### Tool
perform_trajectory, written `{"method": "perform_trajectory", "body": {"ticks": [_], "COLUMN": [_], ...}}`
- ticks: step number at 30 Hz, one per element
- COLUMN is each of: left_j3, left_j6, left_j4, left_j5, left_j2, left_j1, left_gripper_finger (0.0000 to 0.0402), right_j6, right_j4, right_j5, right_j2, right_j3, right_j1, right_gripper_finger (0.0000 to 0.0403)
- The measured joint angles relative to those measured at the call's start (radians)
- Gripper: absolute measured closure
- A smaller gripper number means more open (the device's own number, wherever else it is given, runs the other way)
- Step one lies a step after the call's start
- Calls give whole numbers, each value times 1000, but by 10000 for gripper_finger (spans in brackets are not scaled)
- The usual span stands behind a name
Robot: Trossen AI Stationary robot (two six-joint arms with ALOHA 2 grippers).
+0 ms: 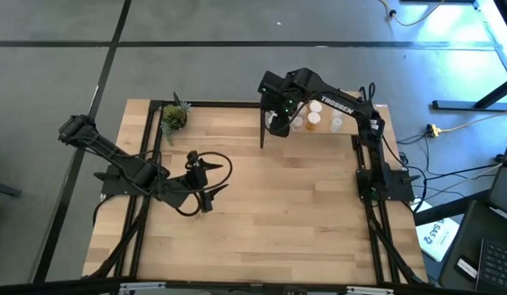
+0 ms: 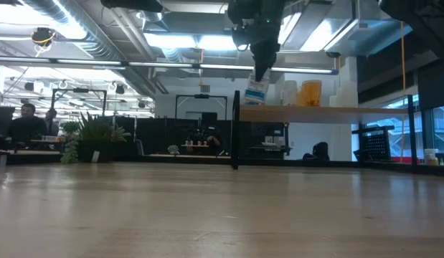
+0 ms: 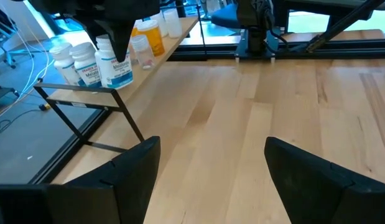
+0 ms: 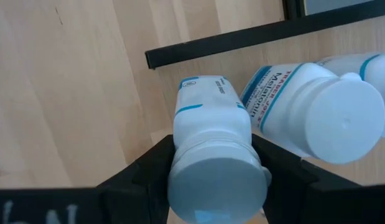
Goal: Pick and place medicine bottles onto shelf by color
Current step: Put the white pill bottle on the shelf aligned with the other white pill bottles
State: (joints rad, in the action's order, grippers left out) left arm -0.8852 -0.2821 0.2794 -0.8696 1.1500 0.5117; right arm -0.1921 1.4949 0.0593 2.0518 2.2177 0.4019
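**Over the shelf's near-left corner, a white bottle in the right fingers**

Toward 1 o'clock on the surface point(image 1: 269, 205), the right gripper point(image 1: 279, 121) hangs over the left end of the shelf point(image 2: 329, 113), and its arm hides much of what stands there in the high view. Its fingers point(image 4: 148, 163) are closed on a white bottle point(image 4: 211, 149), clamped just under the cap; the right wrist view shows an opaque white body, a white cap and a label with blue bands. Whether its base touches the board cannot be told.

Just beside it, at its 3 o'clock in that view, a second white bottle point(image 4: 316, 106) with a similar blue-printed label is wholly in view; a third beyond it is partly cut off by the frame edge.

The left wrist view shows three white bottles clustered at the shelf's near end, counting the held one, then a small clear bottle point(image 3: 141, 50), an orange bottle point(image 3: 152, 34) with a white cap, and another clear one point(image 3: 171, 22) farther along; the row's far end is hard to make out.

At 9 o'clock on the surface the left gripper point(image 1: 205, 182) waits, fingers point(image 3: 307, 174) spread wide and empty
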Motion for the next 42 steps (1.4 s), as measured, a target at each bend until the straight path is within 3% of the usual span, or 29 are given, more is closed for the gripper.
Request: {"method": "perform_trajectory", "body": {"ticks": [37,42], "left_j3": [0,0], "left_j6": [0,1], "left_j4": [0,0], "left_j5": [0,0], "left_j2": [0,0], "left_j1": [0,0], "left_gripper_finger": [118,118], "right_j6": [-24,-23], "right_j4": [-33,-23], "right_j5": [-8,37], "right_j2": [23,23], "right_j3": [0,0], "right_j1": [4,4], "right_gripper_finger": [216,216]}}
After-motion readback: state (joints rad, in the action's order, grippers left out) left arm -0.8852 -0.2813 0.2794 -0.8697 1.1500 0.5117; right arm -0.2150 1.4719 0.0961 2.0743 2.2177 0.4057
